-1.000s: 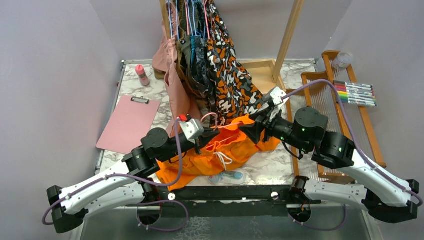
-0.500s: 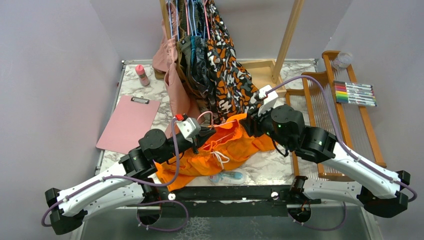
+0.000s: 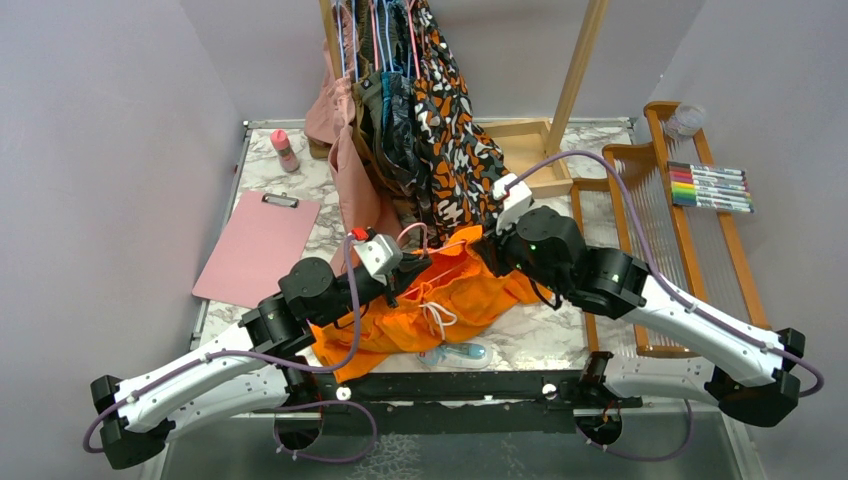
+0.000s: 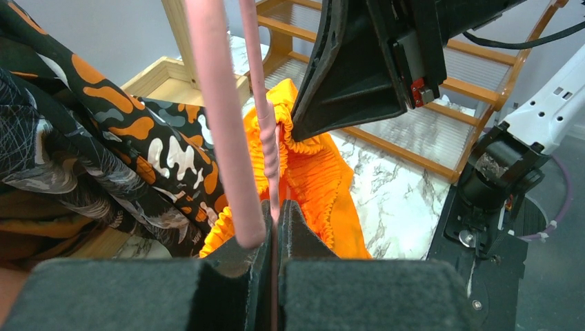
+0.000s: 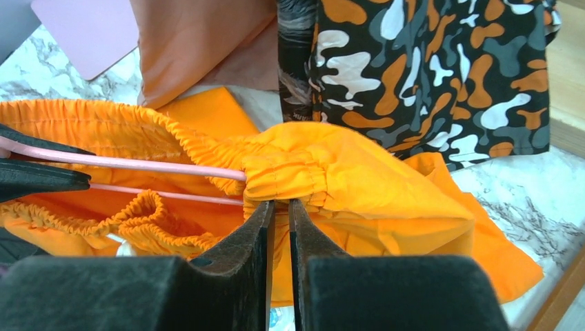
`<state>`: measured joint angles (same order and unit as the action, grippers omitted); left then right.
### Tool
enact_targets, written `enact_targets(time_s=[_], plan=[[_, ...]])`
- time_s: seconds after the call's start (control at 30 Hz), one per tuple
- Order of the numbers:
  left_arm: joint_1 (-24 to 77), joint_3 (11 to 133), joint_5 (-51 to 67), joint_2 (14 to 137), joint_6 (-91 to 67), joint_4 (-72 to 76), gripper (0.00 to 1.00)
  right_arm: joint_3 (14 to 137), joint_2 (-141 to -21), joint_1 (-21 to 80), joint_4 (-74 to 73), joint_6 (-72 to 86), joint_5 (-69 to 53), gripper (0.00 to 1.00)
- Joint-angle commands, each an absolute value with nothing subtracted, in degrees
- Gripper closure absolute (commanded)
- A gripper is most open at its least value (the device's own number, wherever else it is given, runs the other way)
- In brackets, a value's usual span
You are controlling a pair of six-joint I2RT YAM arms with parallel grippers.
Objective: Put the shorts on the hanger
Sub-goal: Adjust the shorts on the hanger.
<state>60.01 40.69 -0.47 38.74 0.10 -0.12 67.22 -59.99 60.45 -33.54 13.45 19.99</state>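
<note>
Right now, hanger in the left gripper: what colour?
Pink hanger; clearest in left wrist view.

No readable text in any view.
Any marking on the coloured markers (image 3: 712, 187) or the small pink bottle (image 3: 285, 150) is too small to make out.

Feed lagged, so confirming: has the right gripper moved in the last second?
Yes. The right gripper shifted left, away from the wooden rack, toward the hanging clothes.

marble table (image 3: 312, 182): clipboard (image 3: 258, 245), shorts (image 3: 470, 292)
</note>
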Motion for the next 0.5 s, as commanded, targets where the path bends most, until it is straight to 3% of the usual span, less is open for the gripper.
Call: enact_targets(time_s=[0.0, 0.1, 0.27, 0.47], plan=[[59.8, 42.5, 0.9, 38.1, -0.7, 4.9, 1.0, 67.9, -60.6, 60.8, -33.4, 12.8, 15.5, 0.85], [59.8, 42.2, 1.0, 38.1, -0.5, 4.5, 1.0, 69.0, -59.8, 60.8, -33.3, 12.2, 14.8, 0.81], [59.8, 40.9, 0.7, 36.6, 0.1, 2.8, 1.0, 70.7, -55.3, 60.7, -33.4, 8.3, 12.5, 0.62], [59.8, 40.3, 4.9, 33.7, 0.9, 0.4, 1.0, 69.5, -48.0, 60.8, -33.2, 1.7, 10.5, 0.53]])
